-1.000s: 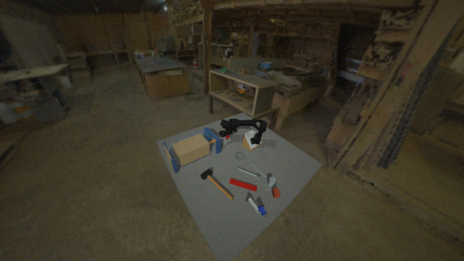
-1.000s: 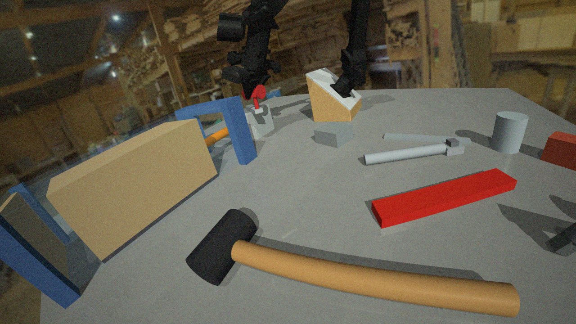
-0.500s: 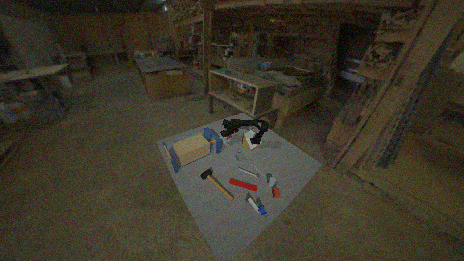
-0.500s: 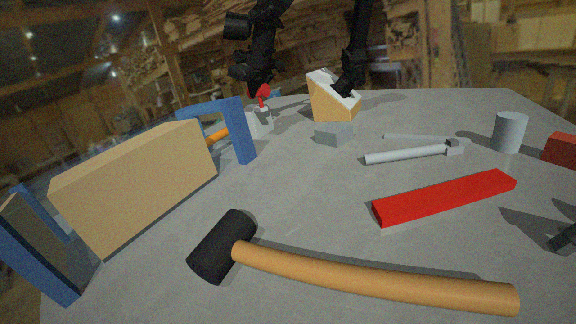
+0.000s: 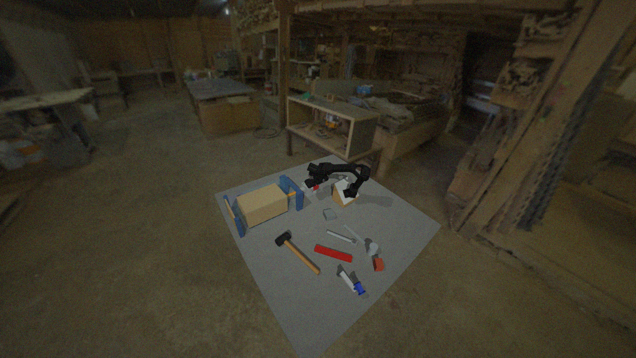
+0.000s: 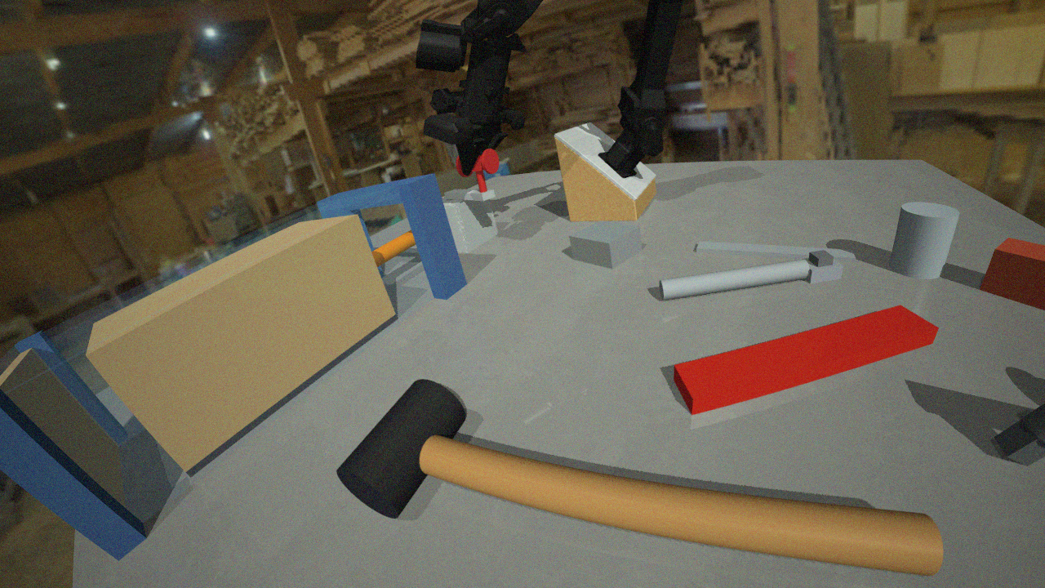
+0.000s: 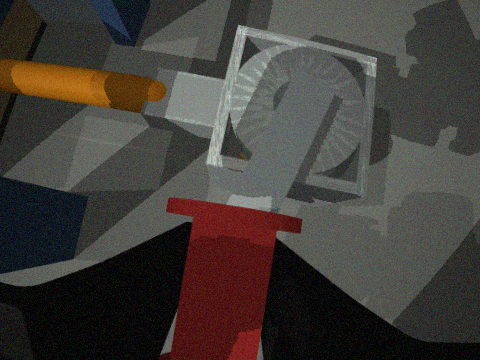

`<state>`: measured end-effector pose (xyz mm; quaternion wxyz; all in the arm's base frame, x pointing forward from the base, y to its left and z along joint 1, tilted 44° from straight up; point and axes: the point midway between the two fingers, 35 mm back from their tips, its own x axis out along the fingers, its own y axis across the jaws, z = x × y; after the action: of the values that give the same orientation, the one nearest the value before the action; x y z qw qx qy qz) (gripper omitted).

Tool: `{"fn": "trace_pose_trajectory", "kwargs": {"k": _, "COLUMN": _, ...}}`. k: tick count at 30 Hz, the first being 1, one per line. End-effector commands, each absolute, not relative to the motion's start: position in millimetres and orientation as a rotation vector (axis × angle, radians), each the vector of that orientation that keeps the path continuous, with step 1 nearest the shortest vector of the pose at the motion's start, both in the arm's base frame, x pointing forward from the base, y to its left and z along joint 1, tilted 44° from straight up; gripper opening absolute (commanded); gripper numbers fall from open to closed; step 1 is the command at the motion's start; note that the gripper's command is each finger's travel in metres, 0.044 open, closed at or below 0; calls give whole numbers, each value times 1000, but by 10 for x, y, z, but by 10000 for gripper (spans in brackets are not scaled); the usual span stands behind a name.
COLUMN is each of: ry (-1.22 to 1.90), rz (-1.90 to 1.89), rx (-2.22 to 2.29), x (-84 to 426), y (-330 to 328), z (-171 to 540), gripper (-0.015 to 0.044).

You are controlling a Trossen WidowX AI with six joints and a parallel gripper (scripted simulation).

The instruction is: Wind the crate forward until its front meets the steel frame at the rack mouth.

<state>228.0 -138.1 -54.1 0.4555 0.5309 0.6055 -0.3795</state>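
The tan crate (image 5: 262,207) (image 6: 248,343) sits flat in the cubby, behind the blue steel frame (image 5: 299,201) (image 6: 431,238); a gap shows between its front and the frame. An orange strap (image 6: 394,247) (image 7: 65,86) runs from it toward the pale winch (image 6: 474,232) (image 7: 220,137). My gripper (image 6: 473,165) (image 7: 228,240) is shut on the red grip of the winch handle, beside and above the winch. The handle's grey arm (image 7: 295,130) reaches across the winch top. The arm's far end is over the round hub; whether the key is in the hole is hidden.
A wooden wedge block (image 5: 339,196) (image 6: 602,193) and a grey block (image 6: 602,245) stand right of the winch. A mallet (image 5: 302,255) (image 6: 657,504), red bar (image 5: 333,252) (image 6: 803,354), grey rod tool (image 6: 738,279) and grey cylinder (image 6: 922,241) are nearer the front. Blue frame (image 7: 40,225) is beside my fingers.
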Motion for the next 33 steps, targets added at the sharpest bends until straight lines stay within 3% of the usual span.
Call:
{"fn": "trace_pose_trajectory", "kwargs": {"k": 1, "ry": 1537, "rz": -976, "rx": 1313, "x": 2048, "y": -1356, "z": -537, "gripper": 0}}
{"fn": "trace_pose_trajectory", "kwargs": {"k": 33, "ry": 1537, "rz": -979, "rx": 1311, "x": 1644, "y": -1481, "z": -588, "gripper": 0}}
